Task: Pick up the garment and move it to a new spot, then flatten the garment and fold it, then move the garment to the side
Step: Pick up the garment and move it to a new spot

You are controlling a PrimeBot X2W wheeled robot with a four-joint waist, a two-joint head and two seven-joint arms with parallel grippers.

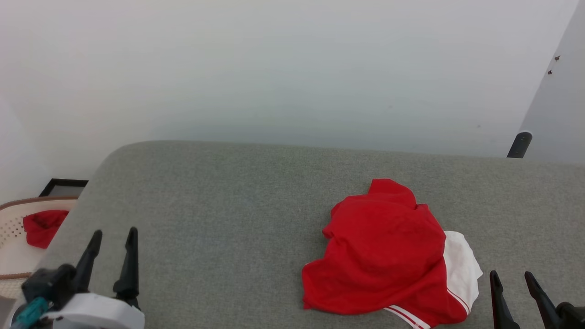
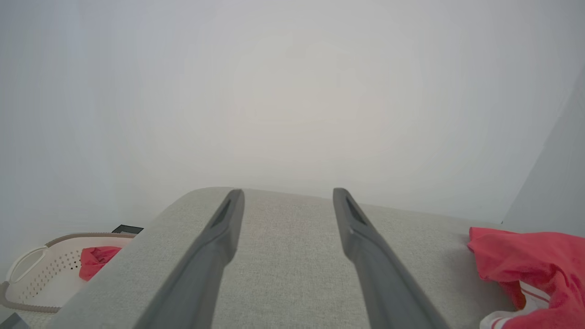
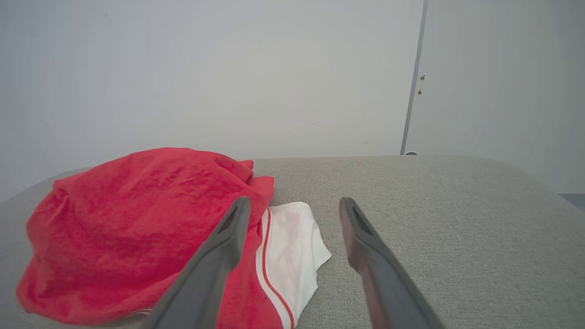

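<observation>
I see the garment (image 1: pixel 384 251) lying crumpled in a red heap on the grey fabric-covered surface (image 1: pixel 219 205), toward my right, with one white sleeve poking out on its right side. My right claw (image 1: pixel 511 275) hangs just beside that sleeve, fingers spread, gripping nothing. My left claw (image 1: pixel 114 233) sits well apart over bare fabric, spread too and empty. A white basket (image 1: pixel 9 224) at far left holds a red scrap (image 1: pixel 41 226).

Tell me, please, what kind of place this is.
Probably a home-like room: a grey upholstered surface, like a bed or sofa, a crumpled shirt on it, and a laundry basket beside it.
</observation>
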